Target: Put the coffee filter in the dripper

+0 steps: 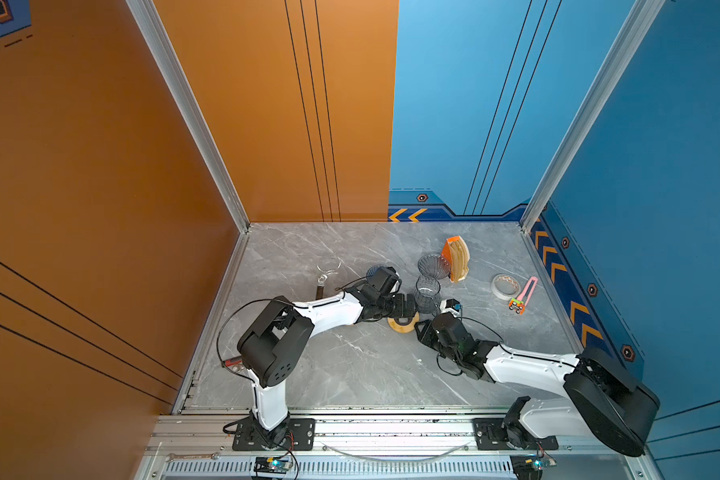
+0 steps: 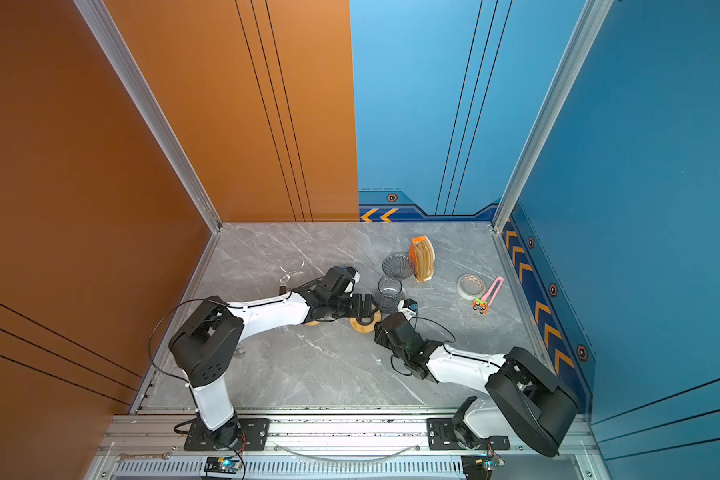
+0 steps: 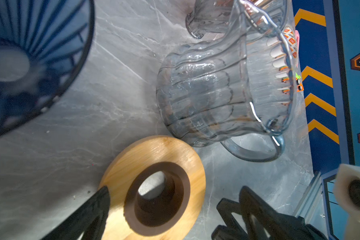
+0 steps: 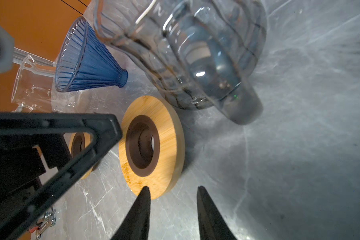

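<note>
Filters [image 1: 460, 259] stand on edge behind the jug [image 1: 427, 293], nearer the right gripper [image 4: 172, 189], half-spread and empty; left gripper [image 3: 174, 188] is wide and empty.

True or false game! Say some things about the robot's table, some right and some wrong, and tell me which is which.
1. The paper filters sit in the orange holder. True.
2. The right pincer is holding a filter. False: its jaws stand apart with nothing between them.
3. A wooden ring lies on the table beside the glass jug. True.
4. The tape roll is inside the jug. False: it lies on the table next to the pink tool.
5. The left pincer is shut tight. False: it is wide open, at the wooden ring.
</note>
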Robot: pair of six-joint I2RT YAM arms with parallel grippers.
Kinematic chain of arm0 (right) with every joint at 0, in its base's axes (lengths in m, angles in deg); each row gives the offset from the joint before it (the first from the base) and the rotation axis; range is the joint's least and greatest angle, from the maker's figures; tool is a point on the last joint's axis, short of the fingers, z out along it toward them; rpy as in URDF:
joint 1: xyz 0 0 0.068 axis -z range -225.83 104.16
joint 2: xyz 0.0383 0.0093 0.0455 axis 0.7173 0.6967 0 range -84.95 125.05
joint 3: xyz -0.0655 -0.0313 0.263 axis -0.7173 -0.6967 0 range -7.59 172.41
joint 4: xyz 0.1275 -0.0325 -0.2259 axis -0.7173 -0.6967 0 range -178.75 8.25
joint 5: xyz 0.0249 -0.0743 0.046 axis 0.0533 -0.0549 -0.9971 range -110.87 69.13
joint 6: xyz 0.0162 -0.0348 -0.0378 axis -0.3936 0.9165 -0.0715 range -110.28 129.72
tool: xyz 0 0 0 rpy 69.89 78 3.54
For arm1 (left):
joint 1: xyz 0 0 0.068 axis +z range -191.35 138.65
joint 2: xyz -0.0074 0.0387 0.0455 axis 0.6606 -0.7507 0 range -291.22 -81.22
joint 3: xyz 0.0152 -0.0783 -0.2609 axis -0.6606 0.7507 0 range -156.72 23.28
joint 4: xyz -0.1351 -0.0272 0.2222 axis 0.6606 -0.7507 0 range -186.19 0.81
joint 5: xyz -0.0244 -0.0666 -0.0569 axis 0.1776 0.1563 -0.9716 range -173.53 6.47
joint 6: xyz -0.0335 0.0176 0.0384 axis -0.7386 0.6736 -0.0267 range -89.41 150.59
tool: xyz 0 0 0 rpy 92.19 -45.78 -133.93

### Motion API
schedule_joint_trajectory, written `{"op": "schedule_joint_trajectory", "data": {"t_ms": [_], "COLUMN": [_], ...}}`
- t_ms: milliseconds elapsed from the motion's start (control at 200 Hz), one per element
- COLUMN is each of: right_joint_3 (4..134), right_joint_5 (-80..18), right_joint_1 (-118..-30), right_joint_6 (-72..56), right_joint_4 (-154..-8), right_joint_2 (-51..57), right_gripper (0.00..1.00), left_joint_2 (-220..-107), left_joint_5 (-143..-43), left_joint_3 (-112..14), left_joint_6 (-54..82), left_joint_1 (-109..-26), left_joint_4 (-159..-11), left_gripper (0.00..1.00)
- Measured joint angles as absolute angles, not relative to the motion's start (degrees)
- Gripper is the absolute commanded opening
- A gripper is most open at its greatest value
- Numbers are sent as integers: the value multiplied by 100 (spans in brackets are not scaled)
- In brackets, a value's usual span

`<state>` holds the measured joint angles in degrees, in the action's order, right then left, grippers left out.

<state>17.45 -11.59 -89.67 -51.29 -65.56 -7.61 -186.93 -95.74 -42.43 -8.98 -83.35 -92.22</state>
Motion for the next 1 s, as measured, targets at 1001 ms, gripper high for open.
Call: {"op": "schedule_joint_trajectory", "data": {"t_ms": [1001], "right_joint_3": [2121], "right_joint_5": [-807], "right_joint_1": [-8967], "right_joint_6": [-5394], "right_joint_4": [-6259], "right_joint_2": [-73], "right_gripper": [35], "left_joint_2": [-18711], "left_joint_5": [-9659], "left_joint_3": [-4160], "left_joint_6": [-1092], "left_joint_1": [-8190], "left_joint_4": [-8979], "left_gripper": [98]}}
